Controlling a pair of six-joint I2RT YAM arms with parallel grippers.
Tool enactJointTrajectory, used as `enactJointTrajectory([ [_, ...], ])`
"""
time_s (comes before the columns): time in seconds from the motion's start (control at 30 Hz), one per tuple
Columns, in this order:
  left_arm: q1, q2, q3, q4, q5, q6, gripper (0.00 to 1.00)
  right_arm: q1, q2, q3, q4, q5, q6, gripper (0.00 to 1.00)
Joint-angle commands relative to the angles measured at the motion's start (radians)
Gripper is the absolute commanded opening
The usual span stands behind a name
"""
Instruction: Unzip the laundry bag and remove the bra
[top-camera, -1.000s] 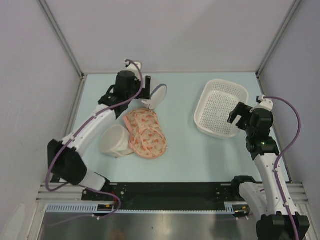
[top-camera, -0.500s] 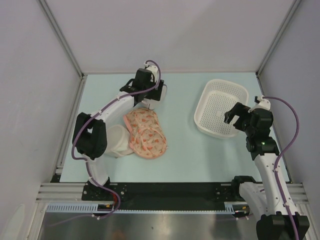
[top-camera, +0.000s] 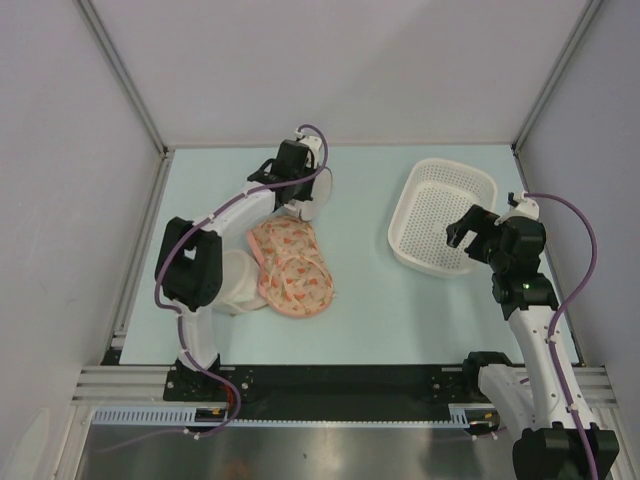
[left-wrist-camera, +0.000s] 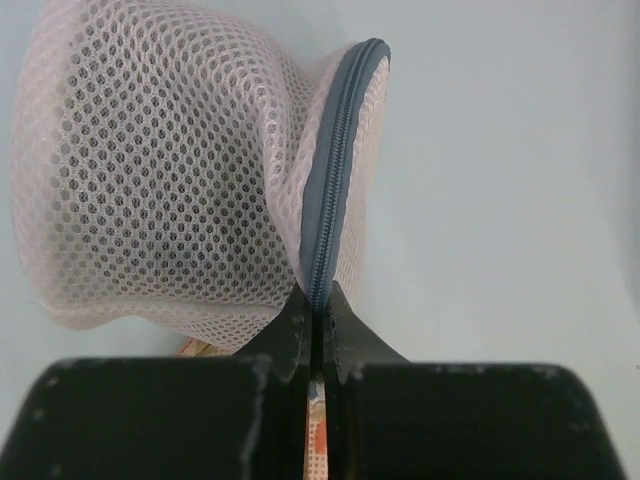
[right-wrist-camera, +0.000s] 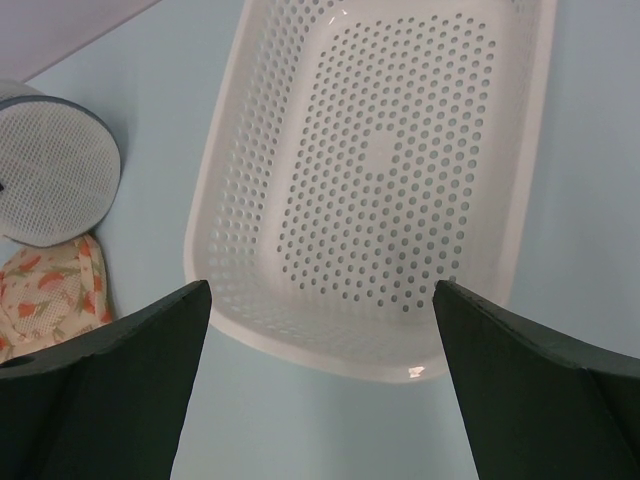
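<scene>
— Left gripper?
— Clamped tight on the laundry bag at its navy zipper band, far across the table. Only the wrist view shows that pinch.
— Right gripper?
— Spread wide above the basket, holding nothing.

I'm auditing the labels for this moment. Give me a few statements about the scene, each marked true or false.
1. The left gripper is shut on the zipper band of the laundry bag. True.
2. The right gripper grips the basket. False: it is open by the basket and holds nothing.
3. The basket has nothing in it. True.
4. The floral item lies in the basket. False: it lies on the table, against the plain mesh bag.
</scene>
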Motion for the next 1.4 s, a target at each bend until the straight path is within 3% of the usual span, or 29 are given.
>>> enactJointTrajectory([
  [0.0,-0.006,-0.032,0.052,0.006,0.043,-0.025,0.0,-0.004,-0.003,0.051,-0.008,-0.02,-0.001,1.0],
  [0.1,-0.006,-0.091,0.053,0.006,0.083,-0.086,0.0,-0.004,0.003,0.057,-0.007,-0.038,-0.005,1.0],
  [0.23,-0.008,-0.174,0.063,0.037,0.238,-0.216,0.0,-0.004,0.009,0.063,0.006,-0.078,-0.011,1.0],
  [0.4,-0.009,-0.268,0.032,0.07,0.376,-0.466,0.0,-0.001,0.02,0.079,0.023,-0.15,-0.001,0.99],
  [0.5,-0.018,-0.337,-0.109,0.184,0.438,-0.607,0.0,0.011,0.017,0.086,0.024,-0.187,0.007,0.97],
  [0.6,-0.04,-0.469,-0.328,0.346,0.406,-0.738,0.0,0.059,0.012,0.091,0.013,-0.198,0.009,0.96],
  [0.73,-0.084,-0.637,-0.618,0.474,0.318,-0.86,0.0,0.186,-0.018,0.093,0.006,-0.158,0.016,0.96],
  [0.93,-0.135,-0.713,-0.883,0.656,0.287,-1.069,0.0,0.523,-0.037,0.086,-0.004,0.038,0.079,0.95],
  [1.1,-0.184,-0.688,-0.939,0.753,0.29,-1.158,0.0,0.736,-0.02,0.108,-0.06,0.256,0.125,0.95],
  [1.23,-0.206,-0.627,-1.011,0.974,0.313,-1.311,0.0,0.826,-0.003,0.128,-0.097,0.324,0.144,0.95],
  [1.37,-0.244,-0.55,-0.959,0.996,0.327,-1.33,0.0,0.899,0.011,0.154,-0.138,0.42,0.167,0.95],
])
